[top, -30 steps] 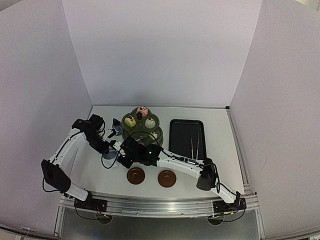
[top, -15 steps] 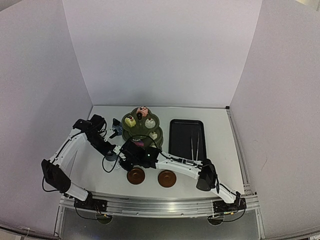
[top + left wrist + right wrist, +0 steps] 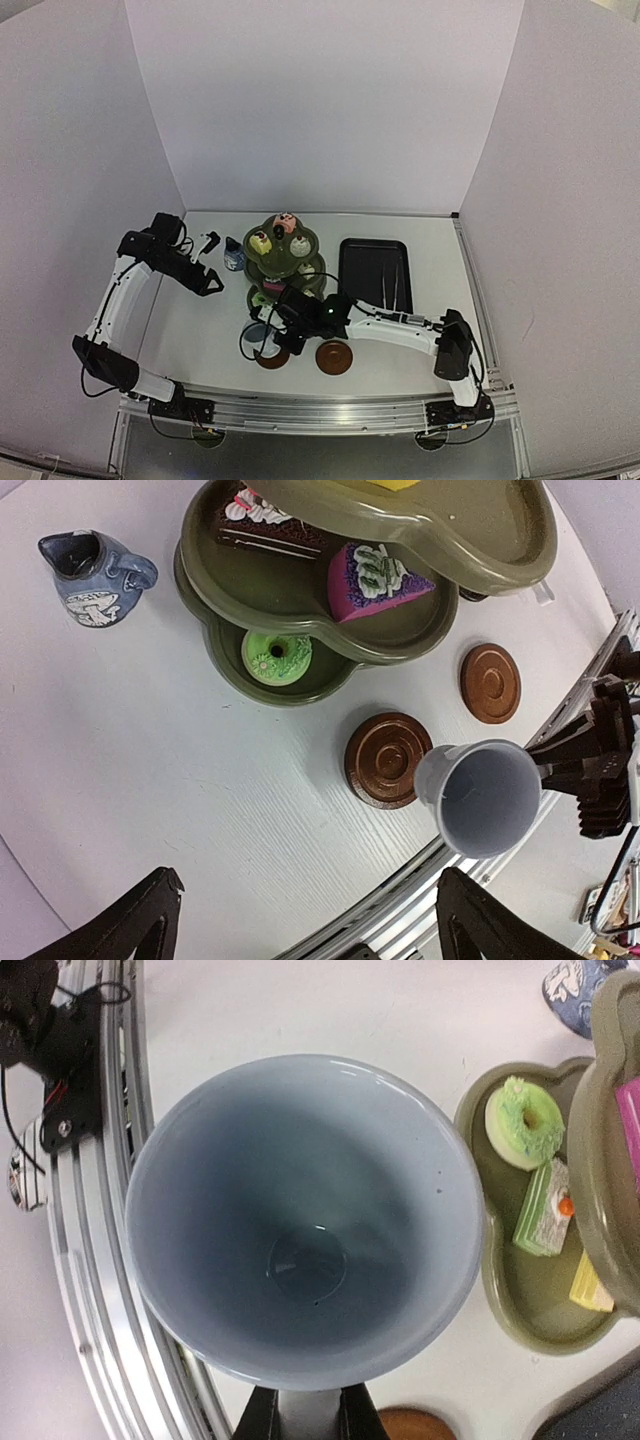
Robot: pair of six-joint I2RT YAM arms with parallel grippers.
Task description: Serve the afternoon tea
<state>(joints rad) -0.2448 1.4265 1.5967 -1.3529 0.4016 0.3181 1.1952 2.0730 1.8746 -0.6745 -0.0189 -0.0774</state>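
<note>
Down at the bottom of the overhead view, near the front edge of the table [image 3: 190,335], are the two brown coasters. The right coaster [image 3: 333,357] sits on its own, while the left coaster [image 3: 273,356] is partly hidden by the white mug [image 3: 254,340]. The right gripper [image 3: 308,1415] is clamped on the mug's side, pinching it at the bottom edge of its wrist view, with the mug's mouth facing that camera. Can't tell if the mug is actually touching the coaster or just over it, tbh.

Just beyond sits the dark green three-tier stand [image 3: 285,252] with tiny cakes on it: a green donut [image 3: 277,655] on the bottom tier, a pink wedge [image 3: 375,580] and a chocolate slice [image 3: 262,525] on the middle one. The small blue-and-white pot [image 3: 234,257] stands upright just left of the stand. To the right is the black tray [image 3: 365,270], with the metal tongs [image 3: 392,290] lying in it. The left gripper [image 3: 310,885] hangs over the left middle of the table, jaws spread wide.
</note>
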